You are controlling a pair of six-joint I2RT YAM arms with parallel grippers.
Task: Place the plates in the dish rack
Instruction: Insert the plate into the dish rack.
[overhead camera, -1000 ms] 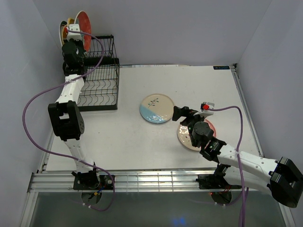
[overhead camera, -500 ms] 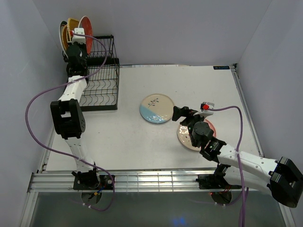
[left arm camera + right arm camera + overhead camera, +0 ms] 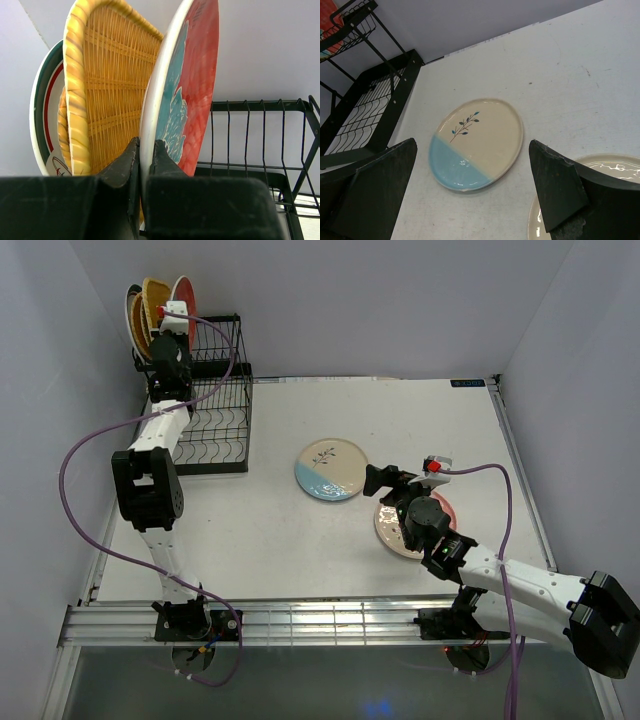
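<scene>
At the far left corner of the desk (image 3: pixel 450 430), the left fingers (image 3: pixel 131 160) are pinched together on the lower rim of a red and teal plate (image 3: pixel 195 100), 1 finger on each face. That plate stands nearly upright, tilted slightly, over the left end of the upper basket of the black wire dish rack (image 3: pixel 215 410). Its bottom edge is hidden behind the fingers, so I cannot tell whether it rests on the wires. Just beside it, on the side away from the basket, stands a woven yellow plate (image 3: pixel 107 85) with rounded corners. Behind that comes the edge of a 2nd woven plate (image 3: pixel 62 120), then a white plate with green and red rings (image 3: pixel 40 115), all on edge and close together.

Near the middle of the desk, the right fingers (image 3: pixel 552 185) are spread wide apart and hold nothing. They hang over the far left rim of a cream and pink plate (image 3: pixel 390 530) lying flat. A cream and blue plate (image 3: pixel 480 130) with a small sprig painted on it lies flat just beyond the fingertips. From the wrist it is seen in the gap between the 2 fingers, not touching either. The lower slots of the rack are well apart from both flat plates.
</scene>
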